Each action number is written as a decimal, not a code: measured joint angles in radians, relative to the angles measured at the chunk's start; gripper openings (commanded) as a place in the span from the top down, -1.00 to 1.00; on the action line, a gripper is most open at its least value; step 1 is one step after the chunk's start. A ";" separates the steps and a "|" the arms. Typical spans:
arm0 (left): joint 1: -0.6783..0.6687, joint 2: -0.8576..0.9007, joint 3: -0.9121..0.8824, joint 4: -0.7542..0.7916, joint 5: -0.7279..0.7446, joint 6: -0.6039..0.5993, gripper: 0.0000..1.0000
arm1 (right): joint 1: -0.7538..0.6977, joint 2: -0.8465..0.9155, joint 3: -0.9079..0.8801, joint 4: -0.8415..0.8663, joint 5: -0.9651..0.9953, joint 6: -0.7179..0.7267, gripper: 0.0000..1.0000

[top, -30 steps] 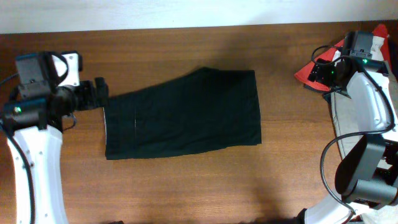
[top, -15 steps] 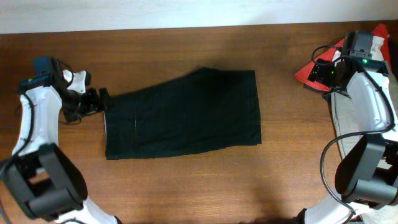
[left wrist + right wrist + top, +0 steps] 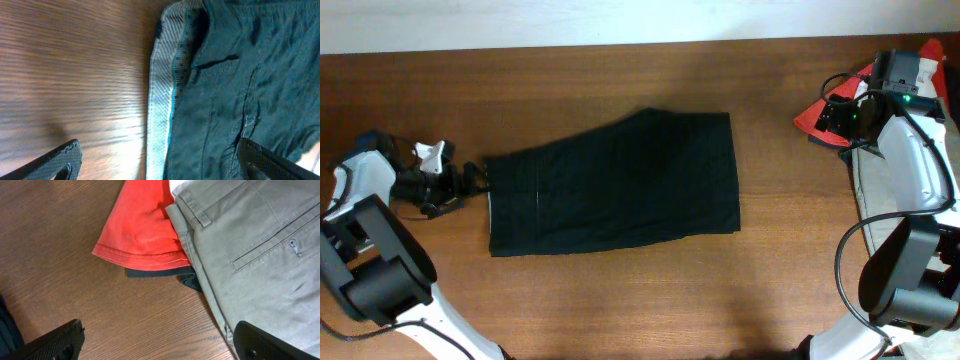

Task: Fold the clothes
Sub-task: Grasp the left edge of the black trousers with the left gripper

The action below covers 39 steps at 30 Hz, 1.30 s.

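While the black shorts (image 3: pixel 615 185) lie flat on the brown table (image 3: pixel 620 300), my left gripper (image 3: pixel 470 178) sits just beside their waistband end. It points at the shorts. From above I cannot tell if it touches them.

My left wrist camera looks down at that same end. I see the waistband (image 3: pixel 162 100), grey with a thin blue-green line. The dark cloth of the shorts is past it, and bare wood is on the other side. My left fingers (image 3: pixel 55 162) are spread wide, one at each bottom corner of the view. They hold nothing.

My right gripper (image 3: pixel 832 112) is well apart from the shorts, out past their leg end. It hangs over a pile of other clothes. My right wrist camera shows a red cloth (image 3: pixel 142 225) there, with grey trousers (image 3: pixel 250 245) lying just beside it and partly on it. A bit of dark cloth (image 3: pixel 160 273) peeks out from under the red one. My right fingers (image 3: pixel 55 342) are spread wide too, and nothing is between them.
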 measured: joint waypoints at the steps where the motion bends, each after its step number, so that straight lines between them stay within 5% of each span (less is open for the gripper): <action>1: -0.004 0.016 0.001 -0.018 0.016 0.014 -0.98 | 0.000 0.000 0.000 0.000 0.000 0.000 -0.97; 14: -0.016 0.048 0.006 -0.064 0.101 0.061 -0.93 | 0.000 0.000 0.000 0.000 0.000 0.000 -0.97; 21: -0.056 0.043 -0.056 -0.030 0.148 0.074 -0.31 | 0.000 0.000 0.000 0.000 0.000 0.000 -0.97; 28: -0.060 0.044 -0.072 -0.013 0.151 0.074 -0.18 | 0.000 0.000 0.000 0.000 0.000 0.000 -0.97; 35: -0.075 0.061 -0.089 0.008 0.118 0.076 0.99 | 0.000 0.000 0.000 0.000 0.000 0.000 -0.98; 39: -0.076 0.068 -0.092 0.010 0.124 0.058 0.99 | 0.000 0.000 0.000 0.000 0.000 0.000 -0.97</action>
